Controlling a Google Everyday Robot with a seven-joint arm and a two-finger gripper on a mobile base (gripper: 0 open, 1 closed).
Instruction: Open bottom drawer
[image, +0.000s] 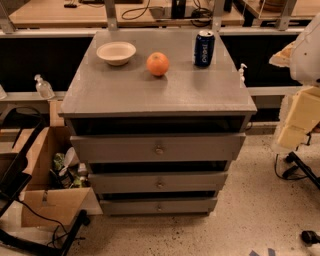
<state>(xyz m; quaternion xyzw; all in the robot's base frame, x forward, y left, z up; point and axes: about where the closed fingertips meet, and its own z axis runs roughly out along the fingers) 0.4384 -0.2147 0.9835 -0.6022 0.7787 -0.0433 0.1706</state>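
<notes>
The hand (299, 120) shows at the right edge of the camera view as pale cream blocks under a white arm, held above the height of the cabinet's top; whether it is wide or narrow I cannot tell, and it holds nothing that can be seen. The bottom drawer (159, 205) lies well apart from the hand, down and to its left, the lowest and slimmest of three grey fronts, with a small round knob (160, 206) at its centre and a dark gap above it. The middle drawer (159, 182) and top drawer (158, 148) sit above it. Left of the hand, the grey worktop (125, 92) carries a blue can (204, 48) nearest the hand, then an orange (157, 64), then a cream bowl (116, 52). A cardboard box (50, 200) stands beyond the cabinet's left side.
</notes>
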